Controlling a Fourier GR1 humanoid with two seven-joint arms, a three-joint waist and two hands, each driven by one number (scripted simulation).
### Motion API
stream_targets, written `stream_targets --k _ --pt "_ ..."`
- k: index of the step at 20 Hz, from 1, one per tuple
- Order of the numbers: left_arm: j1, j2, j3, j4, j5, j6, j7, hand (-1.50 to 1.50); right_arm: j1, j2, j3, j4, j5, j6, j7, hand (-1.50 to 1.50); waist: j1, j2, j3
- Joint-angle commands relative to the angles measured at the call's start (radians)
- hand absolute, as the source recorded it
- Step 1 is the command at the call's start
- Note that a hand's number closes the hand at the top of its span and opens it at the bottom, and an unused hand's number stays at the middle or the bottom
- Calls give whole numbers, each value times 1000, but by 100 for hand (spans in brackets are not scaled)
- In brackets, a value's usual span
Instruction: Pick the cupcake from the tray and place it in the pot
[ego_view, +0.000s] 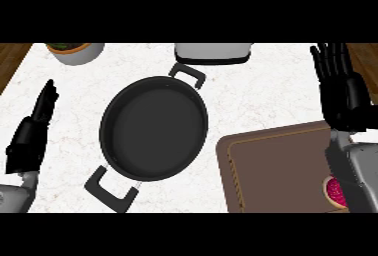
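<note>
A black pot (153, 127) with two handles lies in the middle of the white counter, with nothing inside it. A brown tray (273, 170) sits at the lower right. The cupcake (336, 191), with a pink-red top, lies on the tray's right part and is partly hidden behind my right forearm. My right hand (342, 87) hangs above the tray's far right corner with its fingers straight, holding nothing. My left hand (33, 132) rests open at the left edge, fingers pointing up.
A white bowl with green and brown contents (74, 51) stands at the back left. A white and dark appliance (213, 53) stands at the back middle, just behind the pot's far handle (188, 75). Brown wood shows past both counter corners.
</note>
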Motion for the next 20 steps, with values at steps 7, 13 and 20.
stream_targets --k 7,13,20 --pt "105 18 33 132 27 5 201 0 140 -401 94 -123 315 211 -24 150 -35 -17 -9" --pt "104 16 38 124 58 -11 350 0 622 -211 4 -264 280 23 -382 -150 -25 -4 17" --pt "44 24 39 96 45 -40 433 0 885 -390 -133 -493 328 96 -313 -150 -9 -1 14"
